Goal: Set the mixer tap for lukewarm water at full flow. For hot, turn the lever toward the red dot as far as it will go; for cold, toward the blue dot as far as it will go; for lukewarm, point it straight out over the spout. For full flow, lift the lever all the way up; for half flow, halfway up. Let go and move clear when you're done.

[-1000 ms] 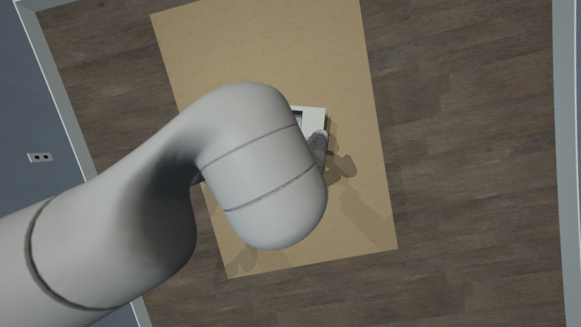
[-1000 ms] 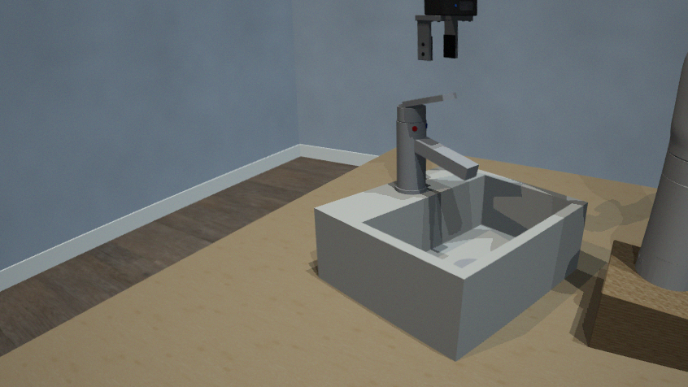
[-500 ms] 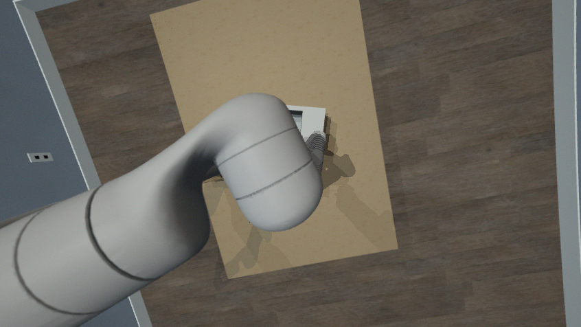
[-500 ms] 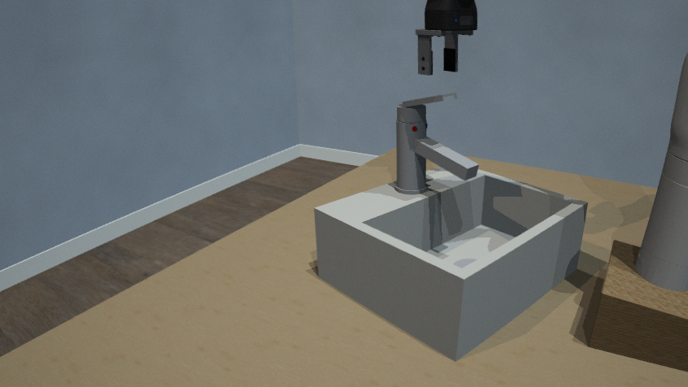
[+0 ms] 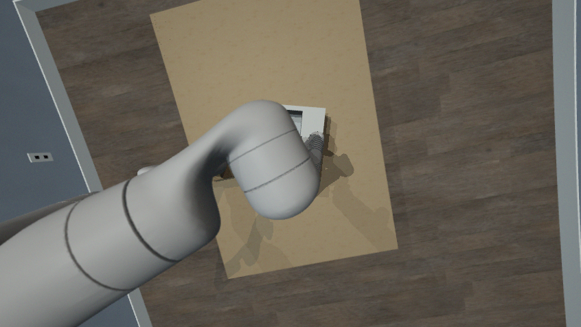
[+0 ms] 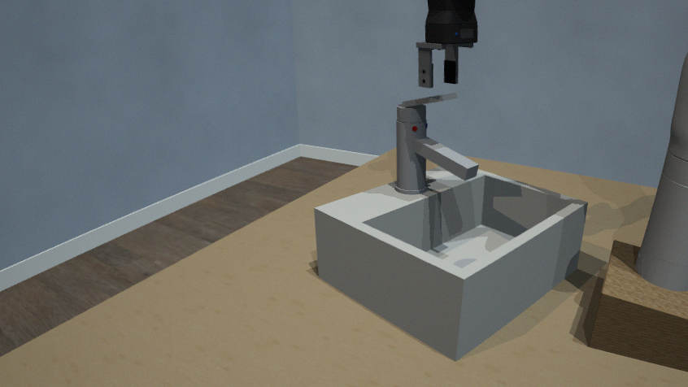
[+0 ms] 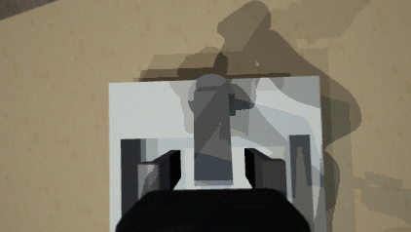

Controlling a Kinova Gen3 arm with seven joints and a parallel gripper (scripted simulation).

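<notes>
In the side view, a brown wood floor (image 5: 467, 121) (image 6: 158, 231) is at the left, with a blue wall (image 5: 28, 89) (image 6: 144, 96) behind it. Next comes the tan tabletop (image 5: 284, 60) (image 6: 216, 312) (image 7: 58, 122), with a white sink (image 5: 312, 119) (image 6: 385, 269) (image 7: 141, 107) sitting on it. The gray tap (image 6: 410, 163) (image 7: 210, 80) stands up on the sink's back edge. It has a red dot (image 6: 414, 128) on the side we see, and a bit of a blue dot (image 6: 426, 125) shows at its right edge. The flat lever (image 6: 430, 99) (image 7: 212, 141) is on top of the tap. It sticks out on the spout's side, and its tip slants up. From above, it looks lined up over the spout. I can't tell if it is up all the way. The hand (image 6: 437, 85) (image 7: 212, 163) is above the lever, with its two fingers spread wide and nothing in it. It is near the lever but apart from it. The spout (image 6: 447, 156) slants down to the right over the sink's bowl. At the far right, the gray arm (image 5: 259, 162) (image 6: 666, 231) stands on a brown wood block (image 6: 634, 319) beside the sink
</notes>
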